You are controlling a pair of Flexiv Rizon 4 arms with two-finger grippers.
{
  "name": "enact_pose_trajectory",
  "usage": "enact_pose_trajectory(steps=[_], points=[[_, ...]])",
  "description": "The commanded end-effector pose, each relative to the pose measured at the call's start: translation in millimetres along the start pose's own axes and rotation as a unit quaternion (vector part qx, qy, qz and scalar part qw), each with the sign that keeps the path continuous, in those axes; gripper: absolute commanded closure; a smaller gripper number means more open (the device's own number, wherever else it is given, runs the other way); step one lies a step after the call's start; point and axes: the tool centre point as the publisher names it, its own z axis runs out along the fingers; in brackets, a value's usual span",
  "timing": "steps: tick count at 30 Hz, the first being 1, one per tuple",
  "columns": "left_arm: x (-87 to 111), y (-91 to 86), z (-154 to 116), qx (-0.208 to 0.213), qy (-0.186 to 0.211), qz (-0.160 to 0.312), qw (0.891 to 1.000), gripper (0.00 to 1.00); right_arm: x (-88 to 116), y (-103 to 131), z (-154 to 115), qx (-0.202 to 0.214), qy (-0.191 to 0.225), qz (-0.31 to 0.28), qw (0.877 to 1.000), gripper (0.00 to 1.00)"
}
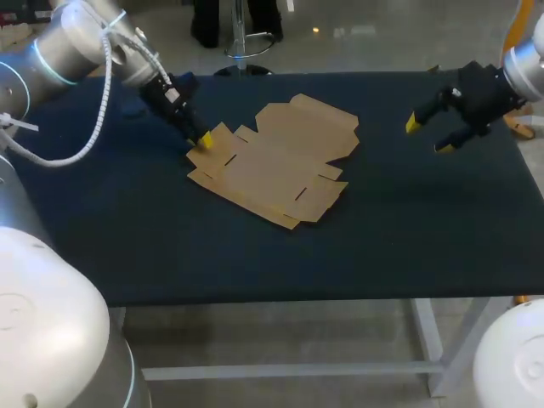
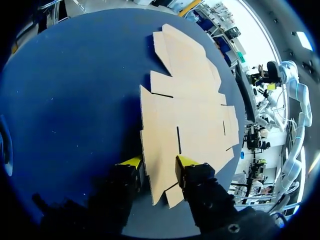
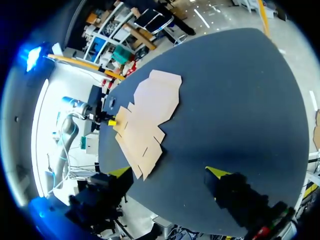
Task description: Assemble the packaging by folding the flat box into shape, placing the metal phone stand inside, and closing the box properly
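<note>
Flat box (image 1: 274,161) lies unfolded mid-frame on the desk (image 1: 127,238). Left tool (image 2: 159,164), fingers apart, straddles the box's left edge flap without clamping it. Right tool (image 1: 428,136), upper right, hangs wide open and empty. Risk: a one-sided lift could slide or crease the unanchored sheet.

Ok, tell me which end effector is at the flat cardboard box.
The left end effector: its fingers straddle a corner flap of the flat brown cardboard box, while the right end effector hangs open, well away from it.
</note>
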Motion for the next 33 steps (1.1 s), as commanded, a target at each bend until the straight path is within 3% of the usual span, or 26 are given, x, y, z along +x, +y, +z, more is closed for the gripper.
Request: enact_pose_trajectory(steps=[1,6,15,24,33], points=[[-7.4,-6.3,2.3,-0.035,0.023,-0.003,0.999,1.00,-2.2,-0.2,-2.0,0.001,0.003,0.001,1.000,0.00],[-3.3,-0.6,0.1,-0.021,0.024,-0.010,0.999,1.00,-4.8,-0.6,-1.0,0.002,0.005,0.004,1.000,0.00],[17.2,22.5,-9.0,0.054,0.010,-0.067,0.996,1.00,-6.4,-2.2,-1.7,0.001,0.012,0.003,1.000,0.00],[40.4,48.9,-7.7,0.128,0.015,-0.161,0.978,1.00,-9.3,-2.0,-3.9,0.003,0.016,0.002,1.000,0.00],[62.6,78.9,9.0,0.174,0.024,-0.187,0.967,1.00,-9.9,-2.7,-2.1,0.013,0.027,-0.005,1.000,0.00]])
